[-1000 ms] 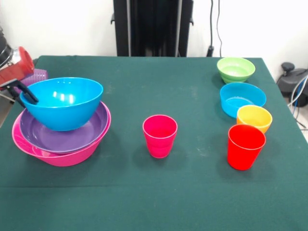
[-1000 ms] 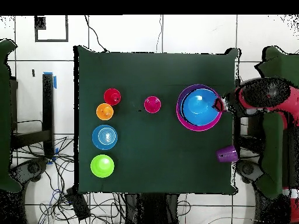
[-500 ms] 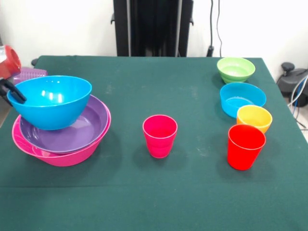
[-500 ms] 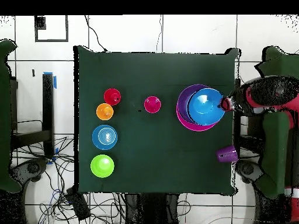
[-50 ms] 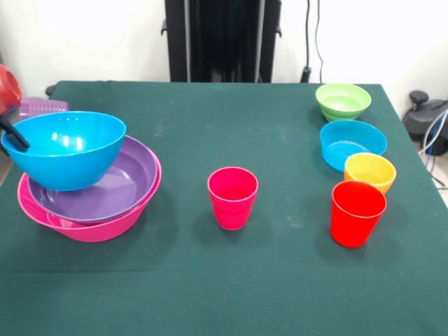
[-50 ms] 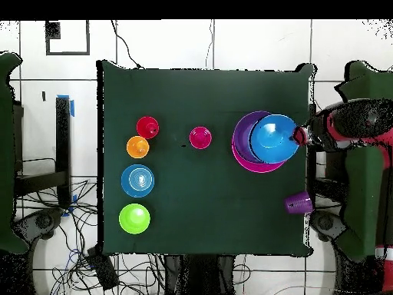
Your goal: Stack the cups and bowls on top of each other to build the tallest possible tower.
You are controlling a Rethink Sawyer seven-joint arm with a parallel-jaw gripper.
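Two cups sit nearest in my front view: the red cup (image 5: 358, 213) low on the right and the pink cup (image 5: 232, 197) in the middle of the green bench (image 5: 224, 294). Just behind the red cup I see the small orange cup (image 5: 369, 170), touching it or almost, then the cyan bowl (image 5: 352, 143), then the green bowl (image 5: 343, 101) at the upper right, all in one row.

On the left of the frame the huge pink bowl (image 5: 84, 225) sits on the bench with the purple bowl (image 5: 115, 187) inside it. The big blue bowl (image 5: 63, 149) is above them, pushed over to the left side so it hangs past their rims.

At the left edge my pincer (image 5: 12, 133) pinches the blue bowl's rim; I see only its dark tips and a bit of red arm (image 5: 7, 88) above.

Behind that, the purple cup (image 5: 42, 107) lies at the bench's far left edge. From overhead it lies on its side (image 6: 298, 203) near the lower right corner of the bench.
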